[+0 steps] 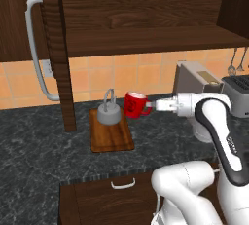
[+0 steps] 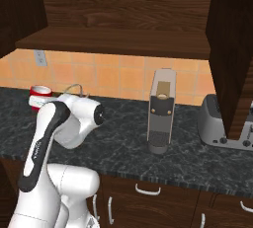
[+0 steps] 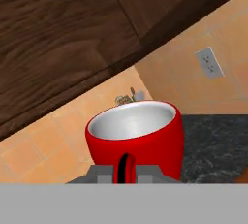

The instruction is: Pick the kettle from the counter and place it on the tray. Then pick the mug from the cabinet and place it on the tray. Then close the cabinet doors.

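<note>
Clamped by its handle in the pincer [image 1: 151, 105], the mug [image 1: 134, 104] hangs just right of the kettle [image 1: 108, 111] on the tray [image 1: 111, 133]. Next: lower it onto bare board.

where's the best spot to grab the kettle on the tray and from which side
Take the kettle by the top of its tall arched wire handle, coming straight down from above. It stands upright on the tray with the handle raised clear of the squat body, and the red mug in the hand crowds its right side.
</note>
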### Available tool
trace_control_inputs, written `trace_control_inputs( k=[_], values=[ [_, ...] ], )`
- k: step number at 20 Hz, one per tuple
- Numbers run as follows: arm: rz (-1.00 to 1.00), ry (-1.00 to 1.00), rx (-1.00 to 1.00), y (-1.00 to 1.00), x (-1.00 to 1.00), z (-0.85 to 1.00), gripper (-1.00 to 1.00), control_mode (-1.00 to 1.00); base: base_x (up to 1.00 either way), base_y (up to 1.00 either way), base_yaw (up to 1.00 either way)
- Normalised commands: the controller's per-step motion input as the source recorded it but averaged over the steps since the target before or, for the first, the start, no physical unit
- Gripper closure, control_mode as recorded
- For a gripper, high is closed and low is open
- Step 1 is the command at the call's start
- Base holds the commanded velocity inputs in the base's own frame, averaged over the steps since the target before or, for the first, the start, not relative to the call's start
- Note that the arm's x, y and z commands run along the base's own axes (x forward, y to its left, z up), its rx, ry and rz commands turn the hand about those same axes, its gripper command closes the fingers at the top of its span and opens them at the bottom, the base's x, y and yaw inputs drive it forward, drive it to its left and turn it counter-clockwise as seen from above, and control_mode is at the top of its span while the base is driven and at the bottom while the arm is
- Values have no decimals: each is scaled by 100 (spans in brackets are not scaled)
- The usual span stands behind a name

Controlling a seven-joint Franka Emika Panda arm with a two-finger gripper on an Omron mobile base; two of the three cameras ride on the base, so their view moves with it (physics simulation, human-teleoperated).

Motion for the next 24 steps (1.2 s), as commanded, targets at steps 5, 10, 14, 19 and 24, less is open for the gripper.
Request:
trace_control_inputs(
  k=[5,10,14,19,24],
  values=[
    [52,9,1,21,86,-86,100,-100,0,0,0],
    [23,-25,0,40,49,-81,100,-100,0,0,0],
    [3,-42,0,4,38,-52,100,-100,0,0,0],
    [0,-35,0,-1,30,-33,100,-100,0,0,0],
    [0,-12,-5,4,34,-29,100,-100,0,0,0]
  ],
)
